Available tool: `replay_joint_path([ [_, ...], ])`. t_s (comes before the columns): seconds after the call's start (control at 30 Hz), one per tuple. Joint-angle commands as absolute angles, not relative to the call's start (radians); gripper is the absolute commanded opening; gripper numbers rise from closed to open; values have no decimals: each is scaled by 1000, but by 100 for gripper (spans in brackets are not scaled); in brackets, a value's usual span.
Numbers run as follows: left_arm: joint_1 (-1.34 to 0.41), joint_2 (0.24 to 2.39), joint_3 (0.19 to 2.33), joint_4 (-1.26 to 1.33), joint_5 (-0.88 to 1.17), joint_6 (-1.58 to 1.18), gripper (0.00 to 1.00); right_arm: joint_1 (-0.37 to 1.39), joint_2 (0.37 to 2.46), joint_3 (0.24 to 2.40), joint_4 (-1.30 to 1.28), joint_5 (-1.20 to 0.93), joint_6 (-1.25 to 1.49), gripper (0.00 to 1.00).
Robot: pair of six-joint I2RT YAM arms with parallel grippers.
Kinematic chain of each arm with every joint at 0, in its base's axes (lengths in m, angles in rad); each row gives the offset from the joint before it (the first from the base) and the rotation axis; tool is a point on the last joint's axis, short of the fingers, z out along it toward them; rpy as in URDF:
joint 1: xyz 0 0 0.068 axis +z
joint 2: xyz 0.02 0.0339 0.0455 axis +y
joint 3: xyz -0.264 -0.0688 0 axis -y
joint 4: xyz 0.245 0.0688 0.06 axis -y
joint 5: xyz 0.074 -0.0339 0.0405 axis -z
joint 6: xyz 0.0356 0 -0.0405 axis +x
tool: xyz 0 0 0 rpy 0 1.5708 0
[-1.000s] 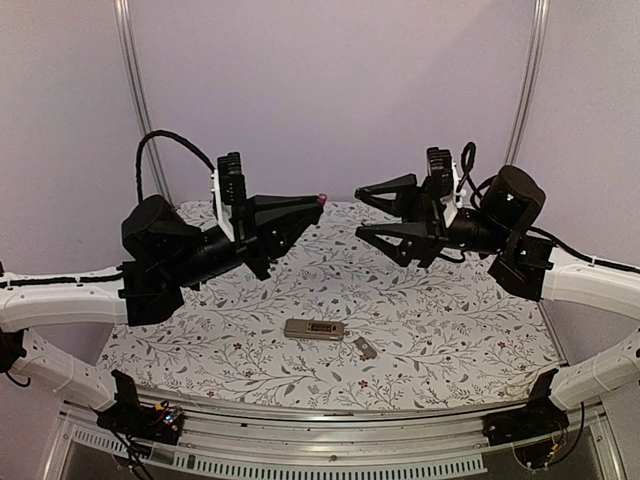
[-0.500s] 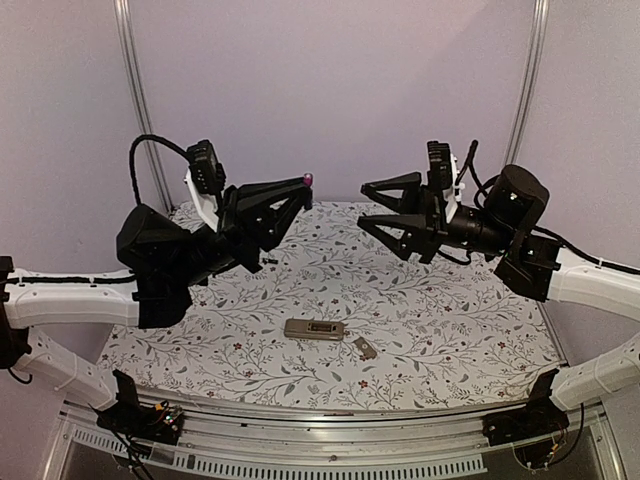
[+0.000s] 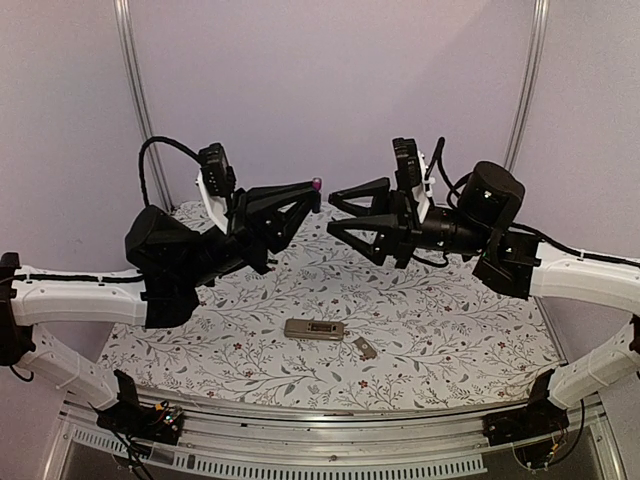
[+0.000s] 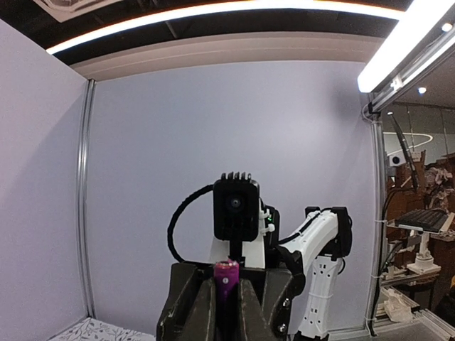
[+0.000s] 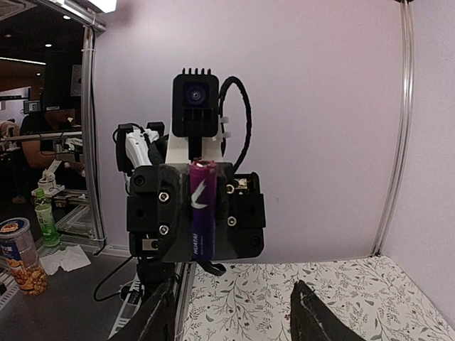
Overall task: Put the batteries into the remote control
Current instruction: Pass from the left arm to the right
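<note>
The left gripper (image 3: 312,190) is clenched on a battery (image 3: 316,184), pinching it upright between the fingers so that only the purple tip stands clear in the top view; its own wrist view shows that tip (image 4: 227,273) poking up from the closed fingers (image 4: 190,302). The right gripper (image 3: 331,211) is released, jaws well apart with nothing between them, its upper fingertip just beside the battery's tip but apart from it; from the right wrist the battery (image 5: 202,209) shows full length, purple with a white mark, clamped in the face of the opposite gripper.

Both are raised well above the tabletop (image 3: 450,320), pointing at each other near the middle; the left arm (image 3: 80,300) reaches in from the left, the right arm (image 3: 585,275) from the right.

The remote (image 3: 314,329) lies flat on the tabletop below them, tan-grey back up, with a small cover piece (image 3: 365,348) near its right end; whether its dark recess holds a battery is too small to tell; the right gripper's own fingers (image 5: 313,312) are cut off at the bottom edge.
</note>
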State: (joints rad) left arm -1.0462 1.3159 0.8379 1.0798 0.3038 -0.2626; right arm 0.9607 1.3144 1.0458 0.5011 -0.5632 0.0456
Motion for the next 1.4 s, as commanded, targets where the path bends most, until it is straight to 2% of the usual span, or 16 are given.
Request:
replay_joint_path([
  [0.0,-1042,1333,855,1085,301,-241,0,975,1340,1088,536,-586,45,53],
  [0.13,-1042,1345,856,1082,303,-236,0,976,1359,1099,535,-587,48,49],
  [0.27,-1043,1349,871,1026,302,-203,0,976,1359,1099,516,-590,44,48],
  [0.43,-1045,1318,929,754,252,-35,0,974,1252,1059,374,-516,-75,56],
  [0.63,-1050,1300,979,456,151,131,0,951,1156,1039,153,-385,-154,60],
  [0.8,-1049,1301,982,270,15,181,0,832,1140,962,58,-438,-129,62],
  [1.0,-1030,1249,904,236,-57,157,0,772,1274,828,66,-510,-234,79],
  [1.17,-953,1212,855,224,-32,73,0,772,1484,854,90,-541,-374,89],
  [1.37,-894,1206,838,184,-14,50,0,777,1759,953,88,-535,-476,90],
])
